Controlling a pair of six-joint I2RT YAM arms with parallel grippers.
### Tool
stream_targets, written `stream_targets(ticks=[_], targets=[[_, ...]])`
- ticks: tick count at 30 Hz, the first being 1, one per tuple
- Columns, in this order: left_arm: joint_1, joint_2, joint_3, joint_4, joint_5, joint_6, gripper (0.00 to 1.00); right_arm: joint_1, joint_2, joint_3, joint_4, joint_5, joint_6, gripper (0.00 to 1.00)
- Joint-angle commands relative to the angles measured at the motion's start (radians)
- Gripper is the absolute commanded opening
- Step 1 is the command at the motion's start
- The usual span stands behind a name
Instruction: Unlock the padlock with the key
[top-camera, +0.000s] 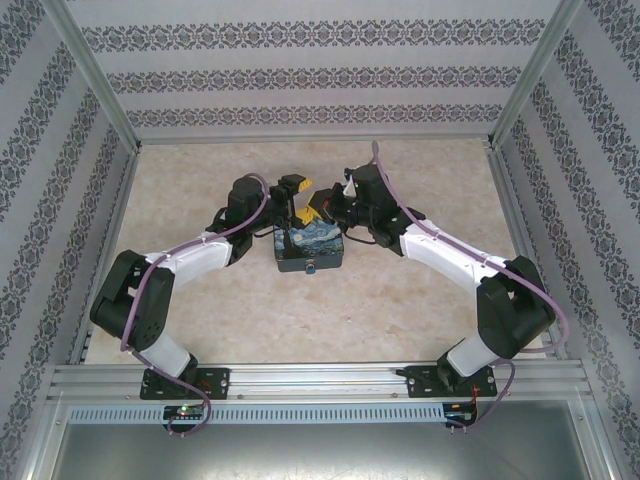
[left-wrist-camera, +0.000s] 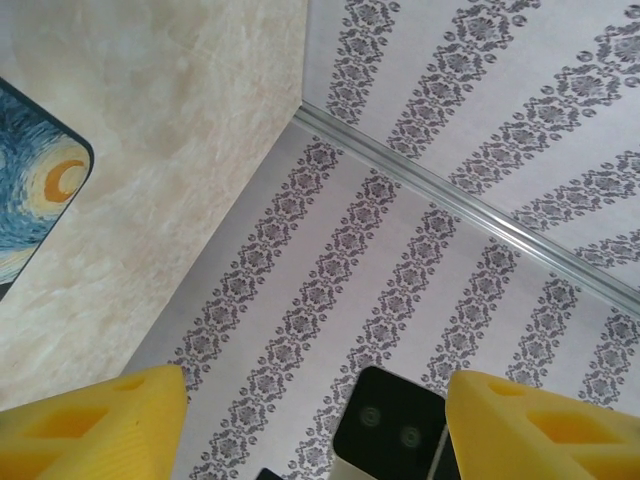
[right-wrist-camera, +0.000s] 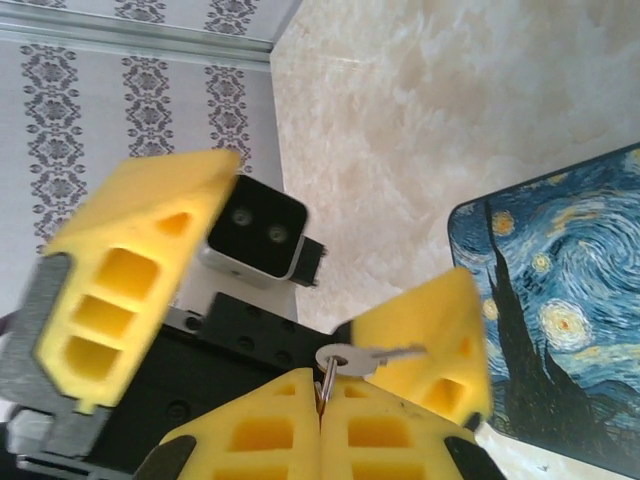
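My right gripper (right-wrist-camera: 320, 395) is shut on the thin wire ring of the key (right-wrist-camera: 362, 357), a small silver key whose blade points right. My left gripper (left-wrist-camera: 315, 385) is open. Its yellow fingers (right-wrist-camera: 130, 270) stand wide on either side of the key, and the blade lies in front of the right-hand one. Both grippers meet just above the far edge of the night-sky tin (top-camera: 308, 248): the left gripper (top-camera: 298, 200) and the right gripper (top-camera: 322, 207). A tiny blue spot on the tin's near wall looks like the padlock (top-camera: 310, 268), too small to make out.
The tin (right-wrist-camera: 560, 320) sits mid-table on the beige marbled surface (top-camera: 400, 300). Patterned walls (top-camera: 300, 75) close in the back and both sides. The right wrist's black camera (left-wrist-camera: 390, 425) faces my left gripper at close range.
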Motion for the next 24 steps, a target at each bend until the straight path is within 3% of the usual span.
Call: stream_targets(ticks=[1, 6, 24], targets=[[-0.019, 0.006, -0.008, 0.062, 0.001, 0.003, 0.70, -0.012, -0.025, 0.022, 0.040, -0.028, 0.009, 0.00], [-0.020, 0.012, -0.006, 0.089, -0.002, -0.014, 0.69, -0.012, -0.023, 0.013, 0.061, -0.033, 0.023, 0.00], [-0.021, 0.004, -0.021, 0.097, -0.014, -0.020, 0.50, -0.022, -0.055, -0.054, 0.101, -0.031, 0.049, 0.00]])
